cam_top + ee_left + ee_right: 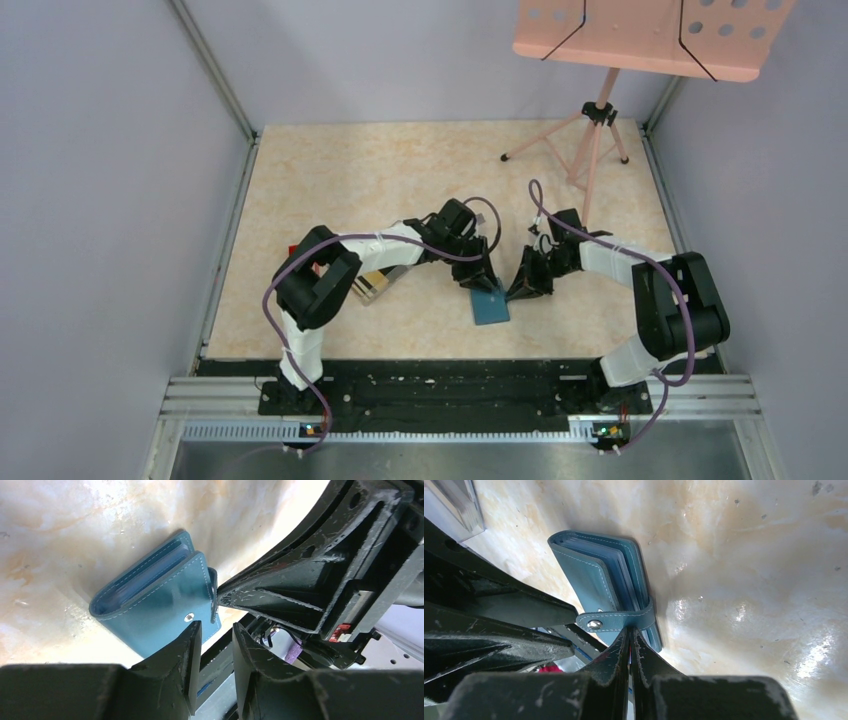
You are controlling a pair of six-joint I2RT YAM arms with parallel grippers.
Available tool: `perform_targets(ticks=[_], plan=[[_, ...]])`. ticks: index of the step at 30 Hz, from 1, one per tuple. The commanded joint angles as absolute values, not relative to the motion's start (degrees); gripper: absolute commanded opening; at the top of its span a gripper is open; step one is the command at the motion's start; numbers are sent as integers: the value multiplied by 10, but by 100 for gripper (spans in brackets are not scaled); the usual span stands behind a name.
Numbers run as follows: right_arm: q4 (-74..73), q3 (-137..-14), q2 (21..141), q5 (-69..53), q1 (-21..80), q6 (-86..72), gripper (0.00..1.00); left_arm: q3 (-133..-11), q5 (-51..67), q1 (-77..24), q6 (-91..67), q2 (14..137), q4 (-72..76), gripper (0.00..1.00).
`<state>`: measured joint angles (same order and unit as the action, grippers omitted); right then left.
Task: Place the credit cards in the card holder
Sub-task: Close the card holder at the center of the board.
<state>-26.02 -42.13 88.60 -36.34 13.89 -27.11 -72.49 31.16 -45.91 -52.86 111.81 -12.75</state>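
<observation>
Nearest us, the left tool [216, 627] stood narrowly parted and empty, just beside the card holder [165, 600]. The holder was teal and white-stitched with a metal snap, and lay folded on the marbled desk [75, 530] between both tools. The right tool [629, 632] was closed, its tips at the strap [624, 617]. In the top view we saw only a flat teal rectangle; the wrist views showed lighter blue pockets.

In the top view the left arm [325, 280] covers most of the credit cards [372, 287] and all but a sliver of a red object [297, 247], the pink music stand [640, 35] is cut off by the top edge, and what the closed card holder [594, 575] contains cannot be told
</observation>
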Motion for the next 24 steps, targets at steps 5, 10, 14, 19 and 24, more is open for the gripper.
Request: perform_targets(ticks=[5, 10, 14, 19, 24], plan=[[-242, -436, 888, -380, 148, -263, 2, -750, 304, -458, -510, 1133, -155, 29], [-234, -430, 890, -386, 148, -264, 2, -758, 308, -459, -507, 1144, -155, 25], [-234, -429, 891, -389, 149, -264, 2, -765, 313, -459, -507, 1150, -154, 24], [-234, -429, 892, -392, 149, -263, 2, -769, 315, -459, -509, 1152, -151, 18], [-235, -428, 893, -395, 150, -262, 2, -769, 319, -459, -512, 1152, -142, 28]])
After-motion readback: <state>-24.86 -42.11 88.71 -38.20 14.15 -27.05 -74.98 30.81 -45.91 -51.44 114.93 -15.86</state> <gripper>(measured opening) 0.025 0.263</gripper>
